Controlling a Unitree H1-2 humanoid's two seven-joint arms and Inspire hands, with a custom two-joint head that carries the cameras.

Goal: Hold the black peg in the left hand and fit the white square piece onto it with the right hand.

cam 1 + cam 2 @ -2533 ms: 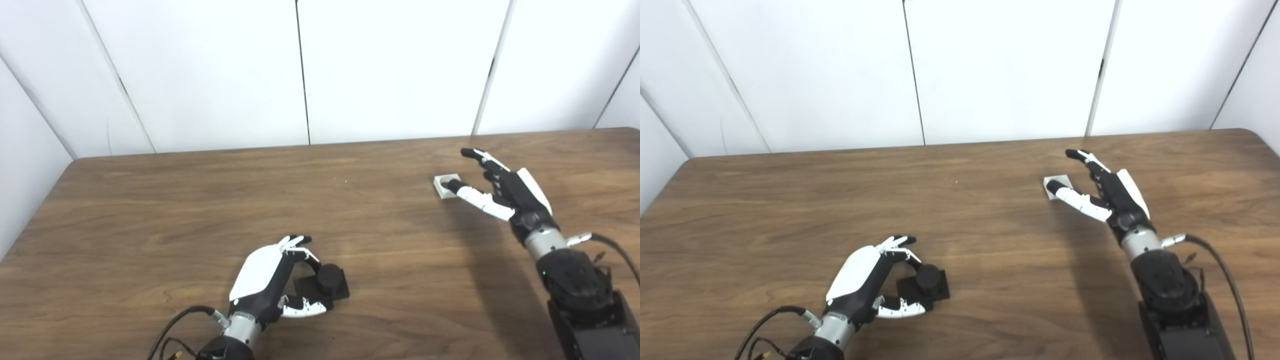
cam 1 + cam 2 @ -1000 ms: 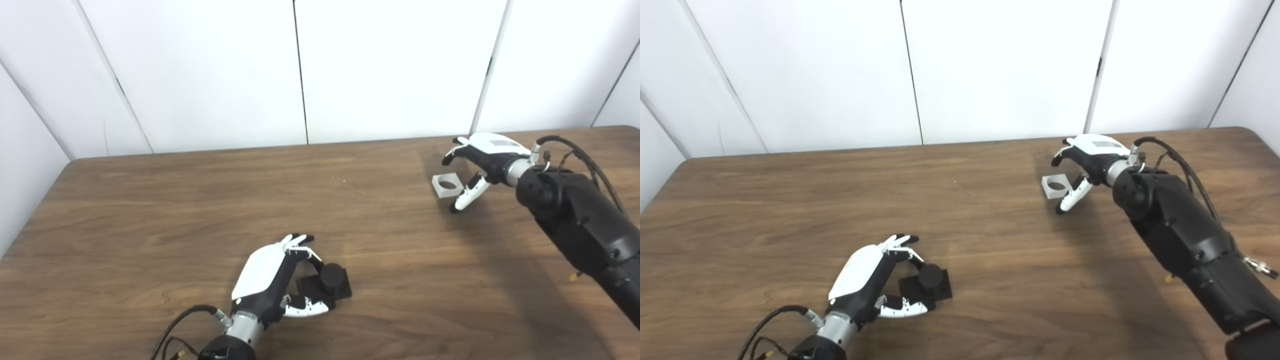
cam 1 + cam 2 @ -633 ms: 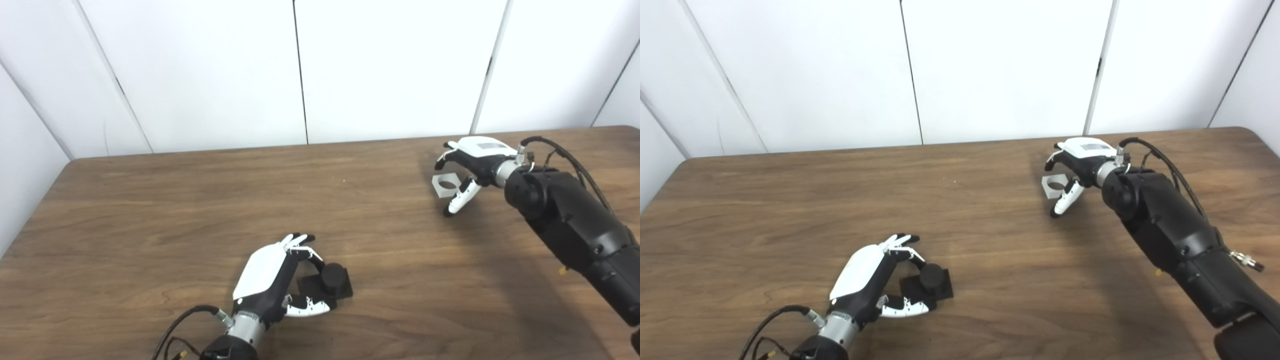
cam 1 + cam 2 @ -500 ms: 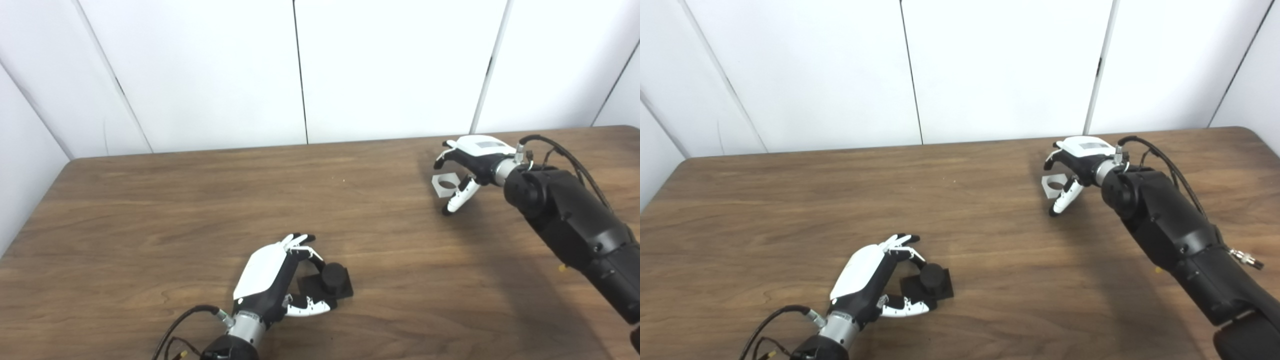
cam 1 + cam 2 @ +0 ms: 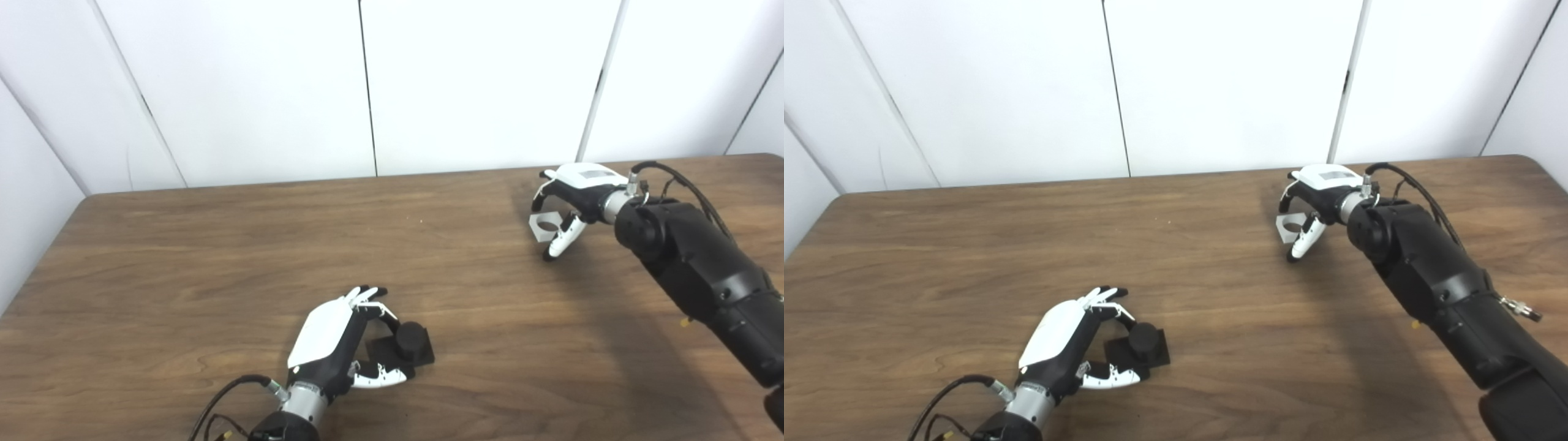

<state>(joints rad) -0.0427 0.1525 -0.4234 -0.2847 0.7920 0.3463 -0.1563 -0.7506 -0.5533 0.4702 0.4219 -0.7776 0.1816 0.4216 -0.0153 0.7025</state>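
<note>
The black peg (image 5: 409, 337) stands upright on its square black base on the table near the front. My left hand (image 5: 331, 340) is shut on that base, fingers on the far-left edge and thumb along the near edge. At the back right, the white square piece (image 5: 542, 225), with a round hole in it, lies flat on the wood. My right hand (image 5: 576, 188) arches over it and is shut on it, fingers curled on the far side and the thumb against its near right edge.
The brown wooden table (image 5: 214, 257) runs to white wall panels behind. Its left edge and far right corner (image 5: 1528, 162) are in view. A cable loops from each wrist, and my right forearm (image 5: 704, 269) crosses the right side of the table.
My right hand turned palm-down, moved a little left over the white piece and closed on it. My left hand and the peg stayed put.
</note>
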